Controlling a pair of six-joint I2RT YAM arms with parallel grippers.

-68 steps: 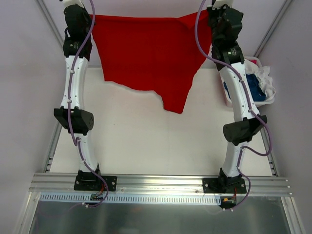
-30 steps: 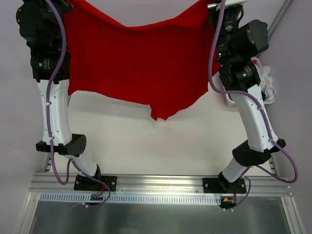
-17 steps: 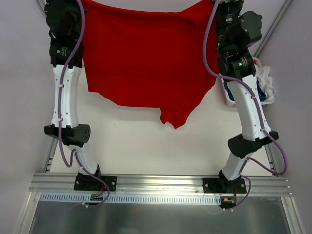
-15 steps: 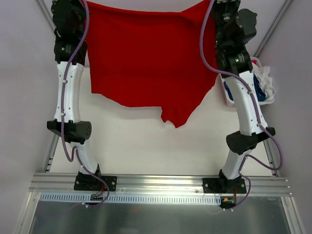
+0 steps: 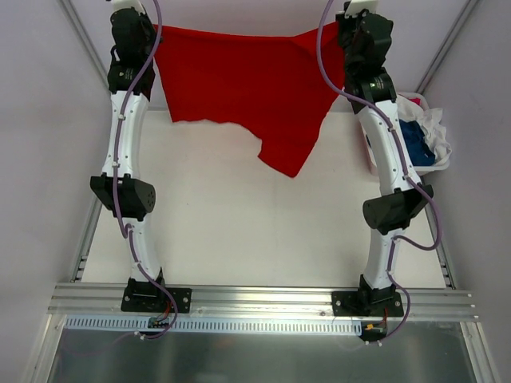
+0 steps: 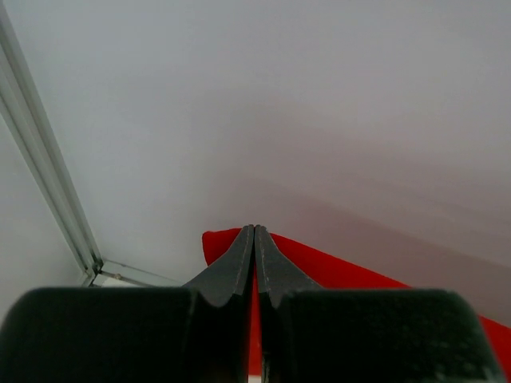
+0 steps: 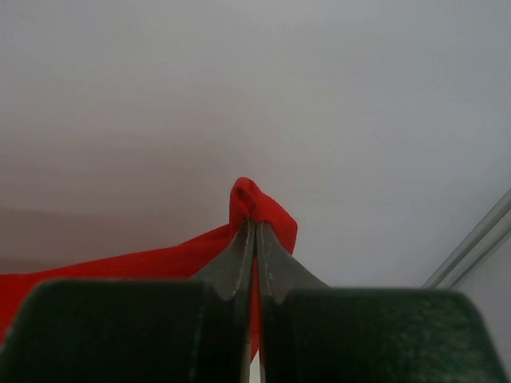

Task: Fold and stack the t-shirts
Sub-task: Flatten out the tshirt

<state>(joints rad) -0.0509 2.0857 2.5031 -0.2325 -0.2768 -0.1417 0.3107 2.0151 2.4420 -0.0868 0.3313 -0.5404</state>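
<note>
Top external: the red t-shirt (image 5: 247, 88) hangs spread by its two top corners over the far end of the table (image 5: 239, 231). A dark blue shirt (image 5: 415, 144) and a white shirt (image 5: 435, 128) lie in the basket (image 5: 370, 152) at right.
Left wrist: the left gripper (image 6: 254, 235) has its jaws pressed together on one red corner.
Right wrist: the right gripper (image 7: 254, 227) has its jaws pinched on a bunched red corner.

I count one red t-shirt (image 5: 239, 80), plus one dark blue cloth (image 5: 415, 144) and one white cloth (image 5: 435, 126) bundled in the single basket (image 5: 370, 156). I'm running two grippers: the left gripper (image 6: 254, 231) and the right gripper (image 7: 254, 225).
</note>
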